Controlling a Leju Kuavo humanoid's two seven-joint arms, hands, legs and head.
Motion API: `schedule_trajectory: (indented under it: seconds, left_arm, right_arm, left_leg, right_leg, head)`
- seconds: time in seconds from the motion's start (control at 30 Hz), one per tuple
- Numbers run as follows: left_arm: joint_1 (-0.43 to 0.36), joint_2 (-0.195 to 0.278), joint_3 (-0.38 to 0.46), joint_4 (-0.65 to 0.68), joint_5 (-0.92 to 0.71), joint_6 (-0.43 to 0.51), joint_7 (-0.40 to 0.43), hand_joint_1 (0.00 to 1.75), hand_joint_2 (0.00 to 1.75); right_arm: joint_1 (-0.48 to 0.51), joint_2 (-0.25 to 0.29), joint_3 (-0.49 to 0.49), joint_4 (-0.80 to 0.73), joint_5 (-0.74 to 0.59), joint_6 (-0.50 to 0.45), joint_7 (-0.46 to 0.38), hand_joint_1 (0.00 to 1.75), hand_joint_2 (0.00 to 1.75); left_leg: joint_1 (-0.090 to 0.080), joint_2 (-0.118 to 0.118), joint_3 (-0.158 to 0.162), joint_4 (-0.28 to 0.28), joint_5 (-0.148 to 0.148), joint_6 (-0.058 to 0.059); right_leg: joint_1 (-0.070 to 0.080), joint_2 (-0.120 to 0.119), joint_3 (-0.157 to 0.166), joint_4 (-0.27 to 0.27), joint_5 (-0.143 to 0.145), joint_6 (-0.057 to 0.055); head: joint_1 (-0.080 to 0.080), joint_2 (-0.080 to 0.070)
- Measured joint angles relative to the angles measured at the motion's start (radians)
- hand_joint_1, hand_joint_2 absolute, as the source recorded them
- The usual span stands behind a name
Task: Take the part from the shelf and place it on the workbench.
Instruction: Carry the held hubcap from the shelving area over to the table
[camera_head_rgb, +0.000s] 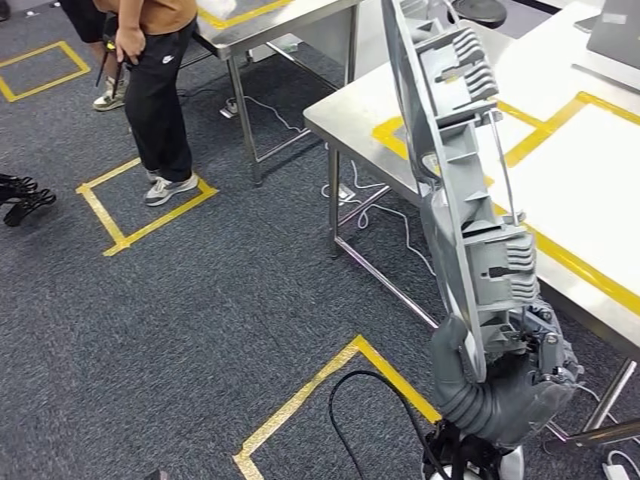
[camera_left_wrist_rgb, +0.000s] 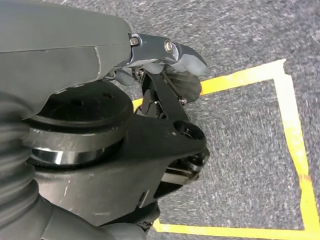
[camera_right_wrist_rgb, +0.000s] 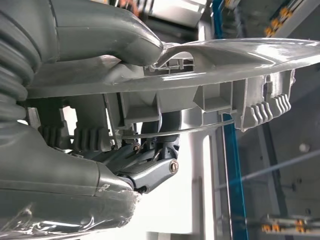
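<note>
Beside the workbench (camera_head_rgb: 596, 215), right hand (camera_head_rgb: 521, 375) grips the grey moulded part (camera_head_rgb: 468, 190) upright.
It should tilt the part flat (wire side down) inside the yellow tape outline (camera_head_rgb: 558, 250); left hand (camera_left_wrist_rgb: 170, 75): curled, holding nothing.

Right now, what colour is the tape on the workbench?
Yellow tape on the workbench, best seen in the head view.
</note>
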Motion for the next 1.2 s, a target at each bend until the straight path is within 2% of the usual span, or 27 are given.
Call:
schedule_trajectory:
  seconds: [0.03,0.1,0.17,0.2,0.23,0.27,0.33,0.37,0.4,0.43,0.47,0.5,0.53,0.57,0.63,0.67,0.7,0.77,0.8,0.83,0.9,0.97,1.0,1.03,1.07,1.13,1.2]
  left_arm:
    - [0.0,0.0,0.0,0.0,-0.001,0.0,0.0,0.0,1.75]
    - [-0.002,0.0,0.0,0.0,-0.006,0.0,0.001,0.0,1.75]
    - [-0.003,-0.001,0.0,0.0,-0.009,-0.002,0.003,0.0,1.75]
    - [-0.003,-0.002,0.0,0.0,-0.01,-0.002,0.003,0.0,1.75]
    - [-0.003,-0.002,0.0,0.0,-0.01,-0.003,0.003,0.0,1.75]
    - [-0.004,-0.002,0.0,0.0,-0.01,-0.003,0.003,0.0,1.75]
    - [-0.004,-0.003,0.0,-0.001,-0.01,-0.004,0.003,0.0,1.75]
    - [-0.003,-0.003,0.0,-0.001,-0.01,-0.004,0.003,0.0,1.75]
    - [-0.002,-0.003,0.0,-0.001,-0.01,-0.005,0.003,0.0,1.75]
    - [0.0,-0.003,0.0,-0.001,-0.01,-0.006,0.003,0.0,1.75]
    - [0.0,-0.003,0.0,-0.001,-0.011,-0.006,0.003,0.0,1.75]
    - [0.001,-0.003,0.0,-0.001,-0.012,-0.006,0.003,0.0,1.75]
    - [0.001,-0.003,0.0,-0.001,-0.013,-0.006,0.003,0.0,1.75]
    - [0.0,-0.003,0.0,-0.001,-0.015,-0.006,0.003,0.0,1.75]
    - [0.0,-0.003,0.0,-0.001,-0.018,-0.006,0.003,0.0,1.75]
    - [0.0,-0.003,0.0,-0.001,-0.018,-0.006,0.003,0.0,1.75]
    - [0.0,-0.002,0.0,-0.001,-0.018,-0.006,0.003,0.0,1.75]
    - [-0.001,-0.002,0.0,-0.001,-0.019,-0.006,0.003,0.0,1.75]
    - [-0.002,-0.002,-0.001,-0.001,-0.019,-0.006,0.003,0.0,1.75]
    - [-0.003,-0.003,-0.001,-0.001,-0.019,-0.006,0.003,0.0,1.75]
    - [-0.003,-0.002,-0.001,-0.001,-0.019,-0.006,0.003,0.0,1.75]
    - [-0.001,-0.001,-0.001,-0.001,-0.019,-0.006,0.003,0.0,1.75]
    - [0.0,-0.001,-0.001,-0.001,-0.019,-0.006,0.003,0.0,1.75]
    - [0.0,-0.001,-0.001,-0.001,-0.019,-0.006,0.003,0.0,1.75]
    - [0.0,0.0,-0.001,-0.001,-0.019,-0.006,0.003,0.0,1.75]
    - [-0.002,0.0,-0.001,-0.001,-0.019,-0.006,0.003,0.0,1.75]
    - [-0.003,-0.001,-0.001,-0.001,-0.019,-0.006,0.003,0.0,1.75]
  right_arm:
    - [0.001,0.0,-0.002,0.0,-0.001,0.0,0.0,1.75,1.75]
    - [0.003,0.002,-0.005,0.0,-0.004,0.0,0.0,1.75,1.75]
    - [0.004,0.003,-0.007,-0.001,-0.005,0.0,0.0,1.75,1.75]
    - [0.004,0.003,-0.008,-0.002,-0.005,0.0,0.0,1.75,1.75]
    - [0.006,0.003,-0.009,-0.002,-0.005,0.0,-0.001,1.75,1.75]
    - [0.007,0.003,-0.011,-0.003,-0.006,0.0,-0.001,1.75,1.75]
    - [0.01,0.003,-0.012,-0.005,-0.006,0.0,0.0,1.75,1.75]
    - [0.01,0.003,-0.013,-0.005,-0.005,0.0,0.0,1.75,1.75]
    - [0.01,0.003,-0.013,-0.006,-0.005,0.0,0.0,1.75,1.75]
    - [0.01,0.003,-0.013,-0.006,-0.005,0.0,-0.001,1.75,1.75]
    - [0.011,0.003,-0.014,-0.006,-0.005,0.0,-0.001,1.75,1.75]
    - [0.011,0.003,-0.015,-0.006,-0.005,0.0,-0.001,1.75,1.75]
    - [0.012,0.003,-0.016,-0.007,-0.005,0.0,-0.001,1.75,1.75]
    - [0.012,0.003,-0.017,-0.007,-0.005,0.0,-0.001,1.75,1.75]
    - [0.011,0.003,-0.017,-0.01,-0.004,0.0,-0.001,1.75,1.75]
    - [0.011,0.004,-0.017,-0.01,-0.004,0.0,-0.001,1.75,1.75]
    - [0.011,0.004,-0.017,-0.011,-0.004,0.0,-0.001,1.75,1.75]
    - [0.012,0.005,-0.017,-0.011,-0.003,0.0,-0.001,1.75,1.75]
    - [0.013,0.005,-0.017,-0.012,-0.001,0.0,-0.001,1.75,1.75]
    - [0.013,0.006,-0.017,-0.013,0.001,0.0,-0.001,1.75,1.75]
    - [0.013,0.007,-0.017,-0.014,0.008,0.0,-0.001,1.75,1.75]
    - [0.013,0.007,-0.017,-0.014,0.013,0.0,-0.001,1.75,1.75]
    - [0.013,0.007,-0.018,-0.014,0.014,0.0,-0.001,1.75,1.75]
    - [0.013,0.007,-0.018,-0.014,0.014,0.0,-0.001,1.75,1.75]
    - [0.013,0.007,-0.018,-0.014,0.014,0.0,-0.001,1.75,1.75]
    - [0.013,0.007,-0.018,-0.014,0.015,0.0,0.0,1.75,1.75]
    - [0.013,0.007,-0.018,-0.015,0.016,0.0,-0.001,1.75,1.75]
  left_leg:
    - [0.001,-0.004,0.016,-0.041,0.034,0.001]
    - [0.006,-0.043,0.076,-0.171,0.102,0.003]
    - [0.011,-0.081,0.112,-0.25,0.121,0.007]
    - [0.01,-0.085,0.115,-0.26,0.118,0.012]
    - [0.009,-0.075,0.115,-0.262,0.12,0.019]
    - [0.009,-0.063,0.116,-0.264,0.122,0.026]
    - [0.009,-0.039,0.118,-0.267,0.125,0.04]
    - [0.007,-0.027,0.118,-0.268,0.125,0.045]
    - [0.005,-0.014,0.118,-0.268,0.124,0.049]
    - [0.003,0.001,0.119,-0.267,0.123,0.05]
    - [0.003,0.016,0.119,-0.267,0.122,0.051]
    - [0.002,0.03,0.12,-0.267,0.12,0.05]
    - [0.002,0.044,0.123,-0.267,0.118,0.049]
    - [0.002,0.057,0.127,-0.267,0.115,0.046]
    - [-0.003,0.077,0.136,-0.266,0.107,0.036]
    - [-0.007,0.086,0.139,-0.265,0.103,0.031]
    - [-0.01,0.095,0.142,-0.266,0.101,0.027]
    - [-0.009,0.112,0.148,-0.268,0.096,0.019]
    - [-0.007,0.102,0.148,-0.262,0.088,0.013]
    - [-0.005,0.081,0.14,-0.239,0.07,0.008]
    - [-0.003,0.025,0.091,-0.135,0.013,0.003]
    - [-0.003,0.005,0.027,-0.021,-0.025,0.004]
    - [-0.003,0.003,0.01,0.001,-0.02,0.005]
    - [-0.003,0.001,0.01,-0.012,0.004,0.007]
    - [-0.003,-0.004,0.026,-0.054,0.039,0.009]
    - [0.001,-0.041,0.077,-0.172,0.101,0.011]
    - [0.005,-0.073,0.107,-0.242,0.119,0.015]
  right_leg:
    - [-0.001,0.016,0.001,0.0,0.001,0.002]
    - [-0.003,0.046,-0.001,0.003,0.003,0.009]
    - [-0.004,0.07,-0.009,0.004,0.007,0.021]
    - [-0.005,0.08,-0.013,0.002,0.01,0.028]
    - [-0.007,0.09,-0.017,-0.001,0.014,0.034]
    - [-0.007,0.081,-0.02,0.0,0.013,0.038]
    - [-0.003,0.024,-0.043,0.043,-0.013,0.044]
    - [-0.001,-0.013,-0.066,0.096,-0.043,0.046]
    - [0.0,-0.036,-0.098,0.163,-0.076,0.048]
    - [-0.001,-0.046,-0.128,0.228,-0.103,0.05]
    - [-0.001,-0.05,-0.147,0.27,-0.115,0.051]
    - [-0.001,-0.052,-0.148,0.276,-0.109,0.052]
    - [-0.001,-0.057,-0.128,0.242,-0.086,0.052]
    - [-0.001,-0.074,-0.091,0.178,-0.054,0.052]
    - [0.005,-0.122,-0.02,0.054,-0.014,0.048]
    - [0.007,-0.137,-0.002,0.022,-0.008,0.042]
    - [0.01,-0.138,0.002,0.012,-0.011,0.036]
    - [0.009,-0.11,-0.002,0.01,-0.008,0.022]
    - [0.007,-0.096,-0.002,0.009,-0.007,0.016]
    - [0.005,-0.082,-0.001,0.008,-0.005,0.01]
    - [0.0,-0.057,0.0,0.006,-0.004,0.003]
    - [-0.001,-0.027,-0.001,0.006,-0.003,0.0]
    - [-0.001,-0.011,-0.001,0.006,-0.003,0.0]
    - [-0.001,0.005,0.0,0.006,-0.002,0.0]
    - [-0.003,0.022,0.0,0.006,-0.001,0.002]
    - [-0.004,0.052,-0.002,0.009,0.0,0.01]
    - [-0.005,0.077,-0.01,0.011,0.003,0.022]
  head:
    - [0.0,0.0]
    - [0.0,0.0]
    - [-0.001,0.0]
    - [-0.001,0.0]
    - [-0.001,0.0]
    - [0.0,0.0]
    - [0.006,0.0]
    - [0.009,0.0]
    - [0.012,0.0]
    - [0.012,0.0]
    - [0.012,0.0]
    - [0.012,0.0]
    - [0.012,0.0]
    - [0.012,0.0]
    - [0.012,0.0]
    - [0.012,0.0]
    - [0.011,0.0]
    - [0.011,0.0]
    - [0.011,0.0]
    - [0.01,0.0]
    - [0.006,0.0]
    - [0.004,0.0]
    - [0.004,0.0]
    - [0.004,0.0]
    - [0.004,0.0]
    - [0.003,0.0]
    - [0.001,0.0]
